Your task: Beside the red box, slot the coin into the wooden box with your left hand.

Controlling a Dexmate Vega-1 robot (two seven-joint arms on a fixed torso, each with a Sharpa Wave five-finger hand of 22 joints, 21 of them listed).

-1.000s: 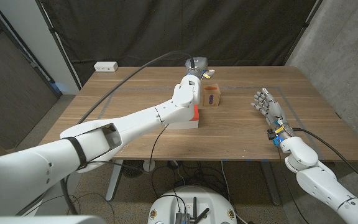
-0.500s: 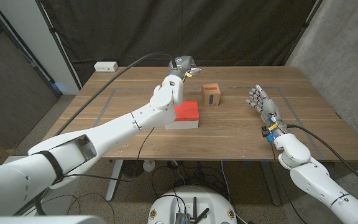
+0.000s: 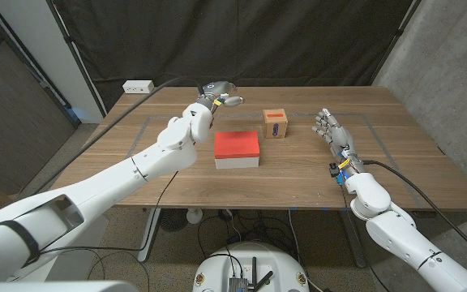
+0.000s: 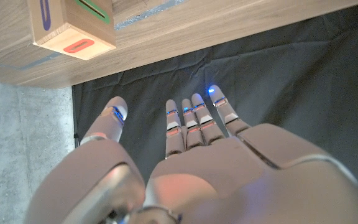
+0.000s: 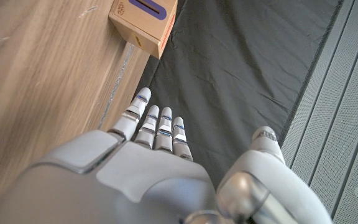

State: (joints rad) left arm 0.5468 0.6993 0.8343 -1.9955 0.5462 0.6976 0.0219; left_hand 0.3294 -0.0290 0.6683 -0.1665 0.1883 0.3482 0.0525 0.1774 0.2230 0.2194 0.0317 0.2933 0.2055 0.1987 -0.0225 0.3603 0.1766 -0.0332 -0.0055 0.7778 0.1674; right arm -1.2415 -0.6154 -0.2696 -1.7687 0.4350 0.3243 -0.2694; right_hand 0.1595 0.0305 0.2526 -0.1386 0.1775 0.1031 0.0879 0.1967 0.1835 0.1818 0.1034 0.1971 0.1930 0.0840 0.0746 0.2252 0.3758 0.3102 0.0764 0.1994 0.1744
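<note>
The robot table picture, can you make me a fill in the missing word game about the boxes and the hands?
1. The flat box with the white sides has a ___ top.
2. The wooden box stands on the table between the red box and the robot's ___ hand.
3. The left hand has its fingers spread and holds ___.
4. The slot on top of the wooden box is ringed in ___.

Missing words: red; right; nothing; red

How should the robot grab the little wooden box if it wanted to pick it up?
Judging by its blocky shape, grip the wooden box across two opposite upright sides, coming down from above. It stands alone beside the red box, with free table on each side for the fingers.
</note>
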